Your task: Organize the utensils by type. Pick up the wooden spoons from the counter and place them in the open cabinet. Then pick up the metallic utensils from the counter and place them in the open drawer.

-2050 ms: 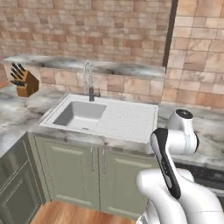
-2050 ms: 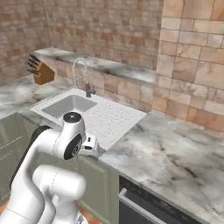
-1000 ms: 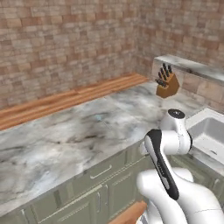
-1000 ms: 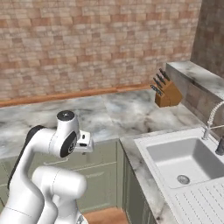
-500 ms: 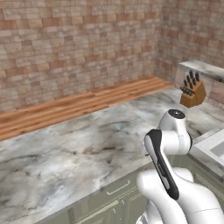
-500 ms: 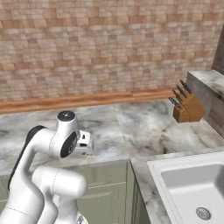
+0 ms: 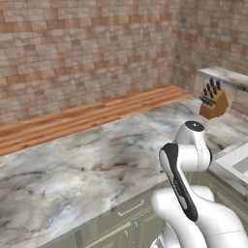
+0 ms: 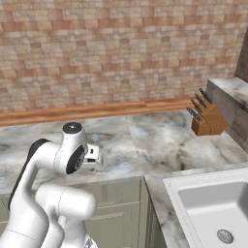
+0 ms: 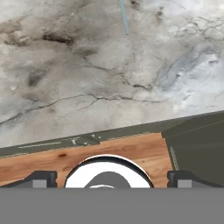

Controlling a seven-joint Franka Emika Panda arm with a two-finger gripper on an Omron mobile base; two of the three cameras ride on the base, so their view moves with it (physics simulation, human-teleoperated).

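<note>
Fingers [image 9: 112, 179] are spread as wide as they go, the two dark tips showing at the near edge of the hand view with nothing between them, so nothing is being carried right now. Just beyond them sits the front edge of the counter [image 9: 109, 78], its veined marble running away from the hand. Further out on that slab lies one slim grey-blue sliver [image 9: 124, 17], which looks like one of the metallic utensils, though it is too thin to say which. From the base cameras the arm is folded in close over the sage-green base units [image 7: 121, 218], well short of that piece. At the far end a knife block [image 8: 207, 117] stands against the brick wall [image 8: 121, 48]. No wooden spoons, open cabinet or open drawer can be made out here, so I judge the sorting to be barely begun: every pick and every placement seems left to do.
</note>
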